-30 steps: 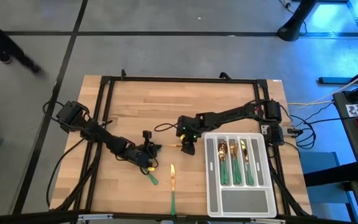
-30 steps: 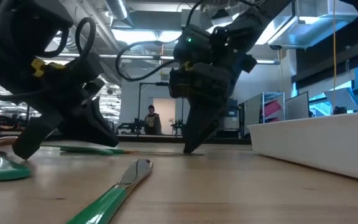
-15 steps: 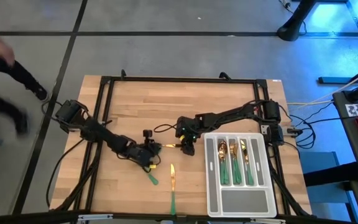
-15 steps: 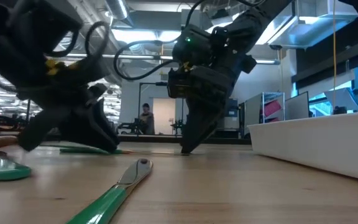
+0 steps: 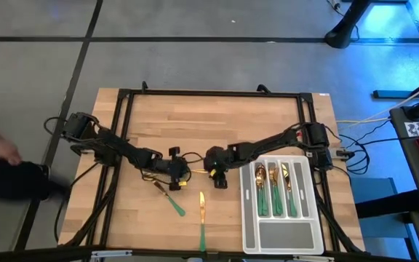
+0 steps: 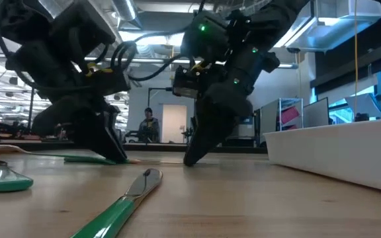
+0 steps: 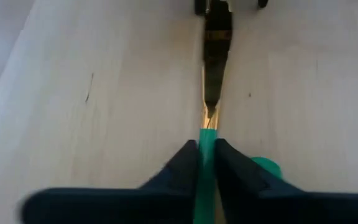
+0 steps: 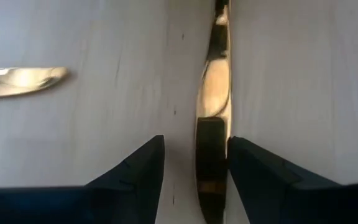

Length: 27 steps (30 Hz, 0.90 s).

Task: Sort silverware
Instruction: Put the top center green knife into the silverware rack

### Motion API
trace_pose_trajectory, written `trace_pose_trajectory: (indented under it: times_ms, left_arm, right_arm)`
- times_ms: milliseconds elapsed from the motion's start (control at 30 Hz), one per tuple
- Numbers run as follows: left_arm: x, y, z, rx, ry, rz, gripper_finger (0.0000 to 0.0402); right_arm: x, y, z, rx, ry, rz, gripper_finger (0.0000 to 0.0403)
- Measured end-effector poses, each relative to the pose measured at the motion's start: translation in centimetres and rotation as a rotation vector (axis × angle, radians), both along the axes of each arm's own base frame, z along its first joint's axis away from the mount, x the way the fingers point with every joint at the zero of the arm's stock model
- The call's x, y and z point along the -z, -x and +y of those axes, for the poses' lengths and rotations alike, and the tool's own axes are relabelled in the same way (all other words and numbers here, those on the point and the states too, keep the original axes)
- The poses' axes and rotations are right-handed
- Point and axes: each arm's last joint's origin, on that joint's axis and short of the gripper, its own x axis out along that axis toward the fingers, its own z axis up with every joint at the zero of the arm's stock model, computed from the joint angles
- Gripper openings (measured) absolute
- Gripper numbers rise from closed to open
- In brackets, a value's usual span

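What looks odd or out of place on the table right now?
Both grippers are on one utensil mid-table: the left gripper pinches its green handle, the right gripper straddles its gold head, fingers apart. Odd for sorting, though perhaps a handover. A knife lies loose near the front edge, outside the tray.

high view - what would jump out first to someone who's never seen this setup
Both dark arms meet at the table's middle over one piece of silverware: the left gripper is shut on its green handle, while the right gripper straddles its gold head with fingers apart. Next is the pale grey tray on the right, holding gold-and-green pieces in three of its slots. A loose knife lies near the front edge.
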Motion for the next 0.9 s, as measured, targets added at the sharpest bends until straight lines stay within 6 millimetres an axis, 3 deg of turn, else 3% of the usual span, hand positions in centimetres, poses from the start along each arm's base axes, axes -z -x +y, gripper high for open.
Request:
trace_pose_trajectory:
  times_ms: [67, 233, 467, 633, 900]
  left_arm:
    - [0.0, 0.0, 0.1, 0.020, -0.017, 0.004, 0.0018]
    - [0.0, 0.2, -0.8, 0.066, -0.120, -0.001, 0.0017]
    - [-0.1, 0.9, -2.7, 0.157, -0.325, -0.011, 0.0003]
    - [-0.4, 1.1, -3.8, 0.199, -0.417, -0.016, 0.0001]
    - [-0.6, 1.3, -4.5, 0.171, -0.468, -0.051, 0.0001]
  right_arm:
    - [0.0, 0.0, 0.8, 0.019, 0.085, -0.018, 0.0182]
    - [-0.1, 0.2, 2.5, 0.081, 0.276, -0.047, 0.0182]
    - [0.1, 0.3, 3.3, 0.085, 0.315, -0.050, 0.0182]
    - [0.2, 0.1, 2.3, 0.102, 0.212, -0.030, 0.0182]
    - [0.1, -0.2, -1.1, 0.130, -0.176, 0.034, 0.0181]
